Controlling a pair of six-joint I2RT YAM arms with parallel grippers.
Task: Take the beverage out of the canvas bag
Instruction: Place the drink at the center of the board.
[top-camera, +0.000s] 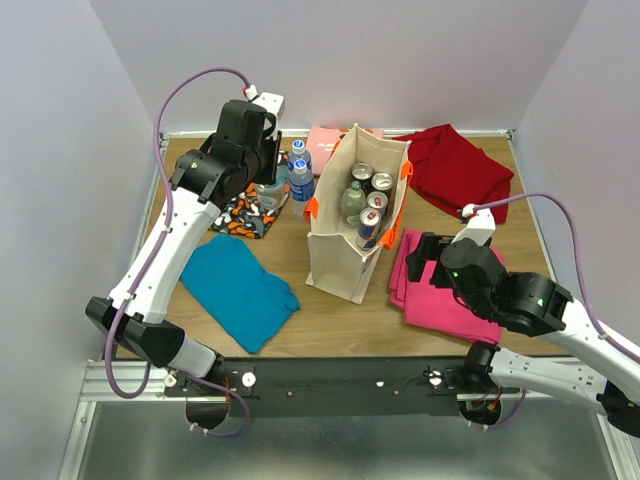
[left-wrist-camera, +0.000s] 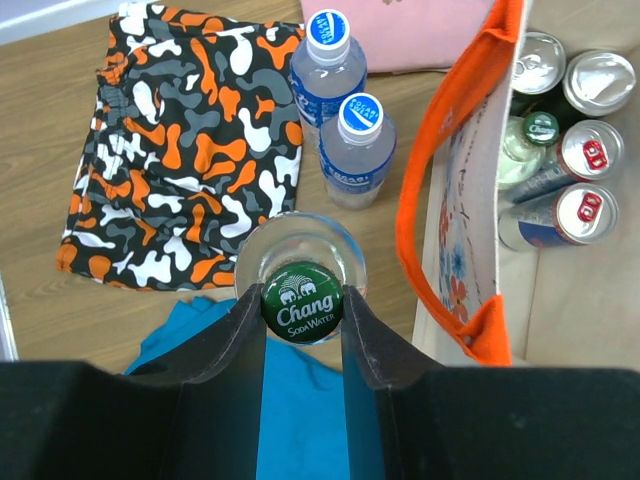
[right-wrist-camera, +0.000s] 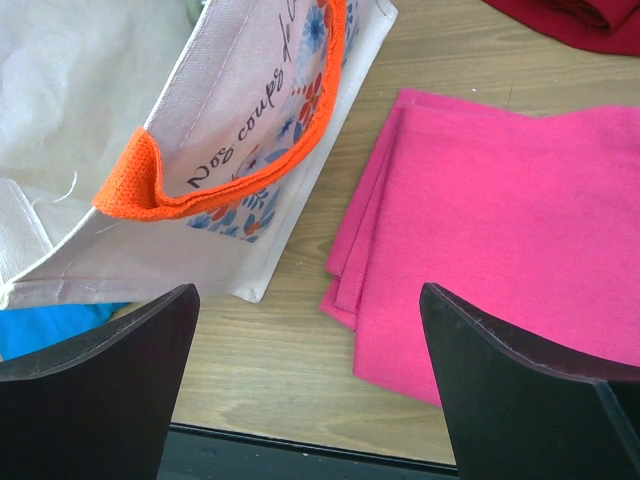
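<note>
The left gripper (left-wrist-camera: 302, 292) is pinched narrow on the green cap of the soda bottle (left-wrist-camera: 303, 312), a finger on either side, with the glass shoulder showing below.

The soda bottle is outside the bag (top-camera: 345, 255), off its left side and just beside the two water bottles (left-wrist-camera: 355, 150). It hangs over the patterned cloth (left-wrist-camera: 180, 150), near its edge. Its base is hanging clear. The bag stands upright with cans (top-camera: 370, 200) left inside, so the job looks far from finished.

The right gripper (right-wrist-camera: 308, 300) is spread wide and holds nothing. It hangs beside the bag's right wall, over the edge of the pink cloth (right-wrist-camera: 500, 220).

What could go wrong, as I judge it:
- The hold is on the cap alone (a small, smooth patch for a heavy glass bottle), so a quick swing could let it pivot or slip out.
- If the bottle is set down on a cloth fold rather than bare table (left-wrist-camera: 130, 330), it may lean and topple once released.
- The nearer water bottle is very close, so any drift that way on lowering or on pulling the fingers away could knock it over.
- A sideways drift towards the bag could catch its orange handle and tug the bag.
</note>
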